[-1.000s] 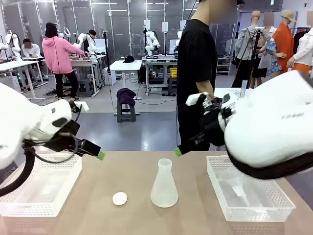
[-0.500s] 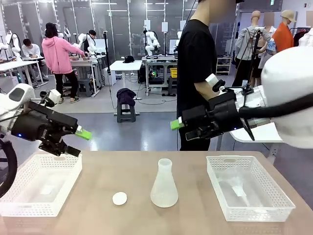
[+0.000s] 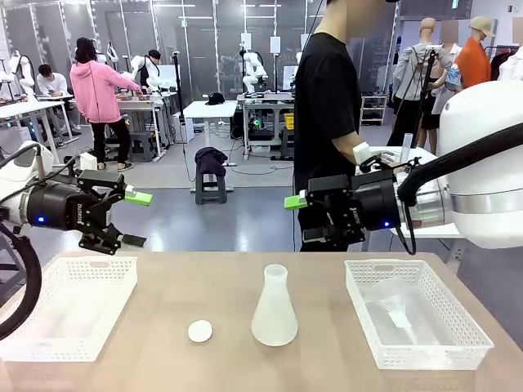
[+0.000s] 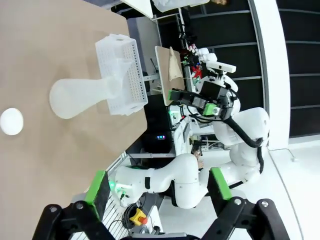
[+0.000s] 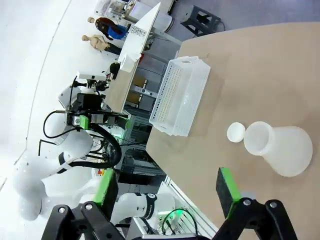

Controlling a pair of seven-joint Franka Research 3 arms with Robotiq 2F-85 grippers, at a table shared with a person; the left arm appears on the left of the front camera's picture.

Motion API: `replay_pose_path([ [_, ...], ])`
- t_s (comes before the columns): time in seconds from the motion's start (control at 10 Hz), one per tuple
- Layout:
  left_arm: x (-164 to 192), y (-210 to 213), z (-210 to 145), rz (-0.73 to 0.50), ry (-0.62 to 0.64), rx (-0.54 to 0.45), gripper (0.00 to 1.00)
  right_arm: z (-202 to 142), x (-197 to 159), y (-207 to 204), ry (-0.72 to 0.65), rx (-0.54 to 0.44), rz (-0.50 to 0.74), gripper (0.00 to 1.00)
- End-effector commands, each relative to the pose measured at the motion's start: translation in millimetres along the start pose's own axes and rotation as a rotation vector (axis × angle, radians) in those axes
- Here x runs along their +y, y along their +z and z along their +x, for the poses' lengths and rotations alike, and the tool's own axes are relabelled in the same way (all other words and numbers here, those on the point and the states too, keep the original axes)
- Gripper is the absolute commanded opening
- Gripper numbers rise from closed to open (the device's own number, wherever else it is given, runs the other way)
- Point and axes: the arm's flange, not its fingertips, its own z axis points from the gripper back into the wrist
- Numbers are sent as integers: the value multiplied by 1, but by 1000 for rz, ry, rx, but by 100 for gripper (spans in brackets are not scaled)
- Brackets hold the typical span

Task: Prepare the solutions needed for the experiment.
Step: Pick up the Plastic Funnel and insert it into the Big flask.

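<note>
Left gripper (image 3: 133,219) and right gripper (image 3: 299,222) are hovering, jaws wide apart, gripping nothing. Below and between them, the frosted conical flask (image 3: 274,304) looks empty.

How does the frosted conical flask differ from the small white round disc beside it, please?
The frosted conical flask stands tall and upright, while the small white round disc lies flat. The flask is translucent with an open neck; the disc is opaque white. The flask is far larger than the disc. Both rest apart on the tan table.
</note>
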Motion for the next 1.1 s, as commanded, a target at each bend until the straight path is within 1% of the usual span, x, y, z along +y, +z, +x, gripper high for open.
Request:
replay_pose_path([
  [0.0,-3,-11,5,5,-41,1,100,3,-2,-14,63,-29,22,100],
  [0.1,-1,-17,6,48,-73,-13,100,0,0,0,0,0,0,100],
  [0.2,-1,-6,0,4,-6,0,100,0,0,0,0,0,0,100],
  [0.4,-1,-6,0,4,-6,0,100,-1,0,-4,14,0,-4,100],
  [0.5,-1,-6,0,4,-6,0,100,10,-9,3,245,-71,-253,100],
  [0.6,-1,-6,0,4,-6,0,100,29,-16,19,465,-75,-436,100],
  [0.7,-1,-6,0,4,-6,0,100,48,-23,33,635,22,-509,100],
  [0.8,-1,-6,0,4,-6,0,100,60,-29,40,754,91,-605,100],
  [0.9,-1,-6,0,4,-6,0,100,72,-37,49,816,159,-676,100],
  [1.0,-1,-6,0,4,-6,0,100,83,-43,64,869,236,-706,100],
])
